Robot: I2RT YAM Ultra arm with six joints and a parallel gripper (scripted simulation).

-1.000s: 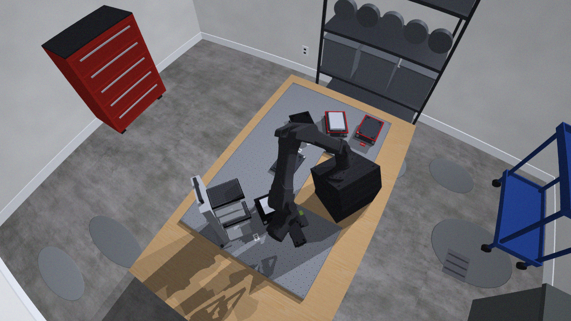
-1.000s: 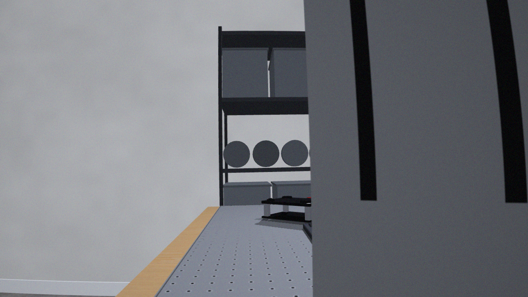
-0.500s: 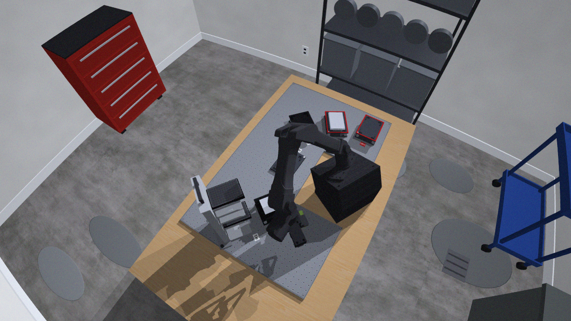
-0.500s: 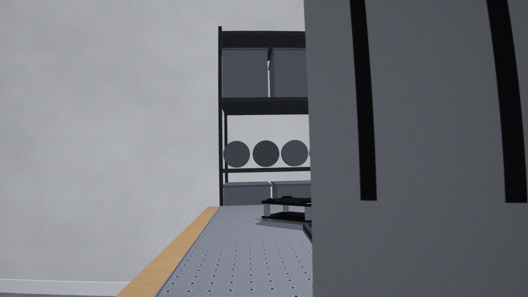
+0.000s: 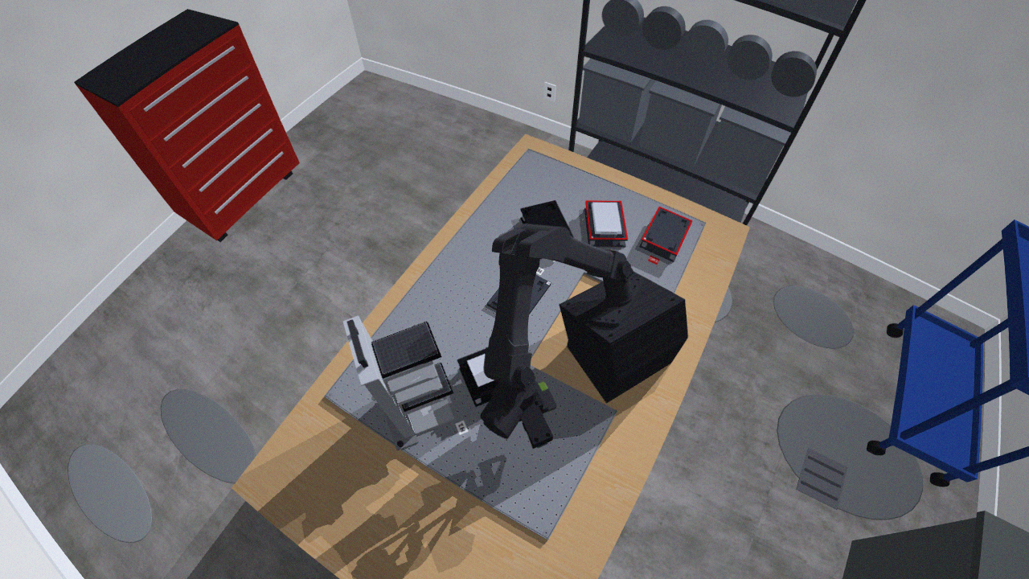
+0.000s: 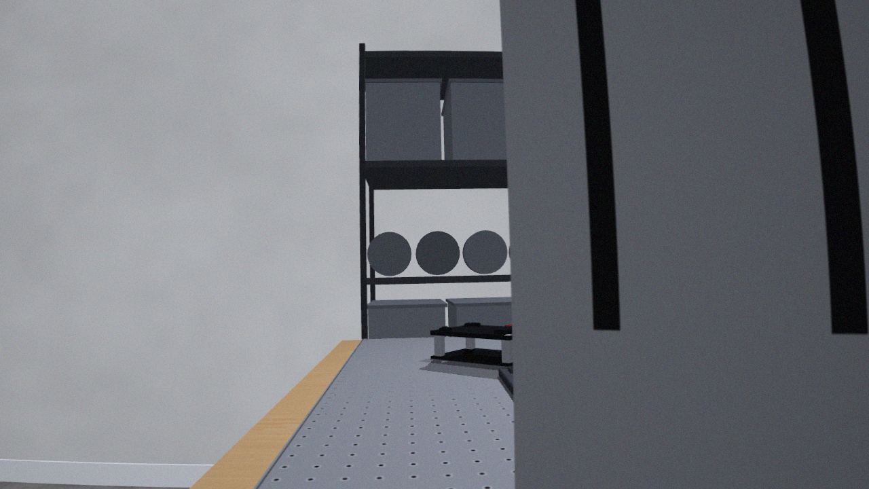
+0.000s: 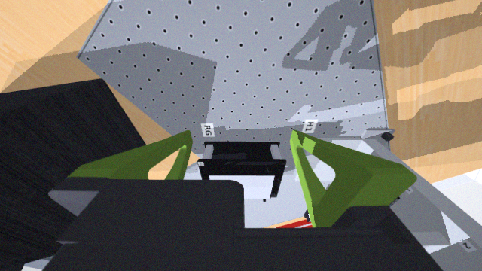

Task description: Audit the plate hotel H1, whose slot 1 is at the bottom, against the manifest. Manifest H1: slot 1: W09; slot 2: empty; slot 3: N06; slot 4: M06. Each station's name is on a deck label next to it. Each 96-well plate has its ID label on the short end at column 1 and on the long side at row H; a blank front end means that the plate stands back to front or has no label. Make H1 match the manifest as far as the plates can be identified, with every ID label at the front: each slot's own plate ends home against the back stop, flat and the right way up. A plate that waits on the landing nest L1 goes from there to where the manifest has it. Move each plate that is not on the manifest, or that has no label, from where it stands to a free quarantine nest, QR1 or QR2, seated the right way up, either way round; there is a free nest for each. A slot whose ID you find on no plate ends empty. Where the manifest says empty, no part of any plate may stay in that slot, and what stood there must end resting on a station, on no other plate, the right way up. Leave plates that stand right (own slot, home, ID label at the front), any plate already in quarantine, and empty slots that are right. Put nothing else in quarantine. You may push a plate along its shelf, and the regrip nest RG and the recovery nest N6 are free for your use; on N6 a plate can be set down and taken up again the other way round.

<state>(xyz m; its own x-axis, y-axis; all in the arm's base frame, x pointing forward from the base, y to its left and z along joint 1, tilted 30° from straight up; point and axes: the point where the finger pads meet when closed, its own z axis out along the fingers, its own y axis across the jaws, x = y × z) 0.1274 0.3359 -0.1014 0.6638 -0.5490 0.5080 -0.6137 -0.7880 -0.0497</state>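
The plate hotel H1 [image 5: 397, 368] stands at the mat's near left, with a dark well plate [image 5: 406, 346] on its top shelf; the lower shelves are partly hidden. Its deck label H1 [image 7: 309, 126] shows in the wrist view. Beside it the regrip nest RG [image 5: 477, 375] carries a plate with a white top [image 7: 241, 181], next to the RG label [image 7: 207, 129]. My gripper [image 7: 241, 135] is open and empty; its green fingers hang apart above and just short of that plate. In the top view the gripper [image 5: 539, 392] sits low beside RG.
Two red-edged quarantine nests stand at the back: one [image 5: 605, 220] holds a white-topped plate, the other [image 5: 665, 232] looks dark. A dark nest [image 5: 543, 213] is left of them. The black arm base block [image 5: 624, 337] stands to the right. The hotel's grey wall [image 6: 686, 243] fills the right part of the exterior view.
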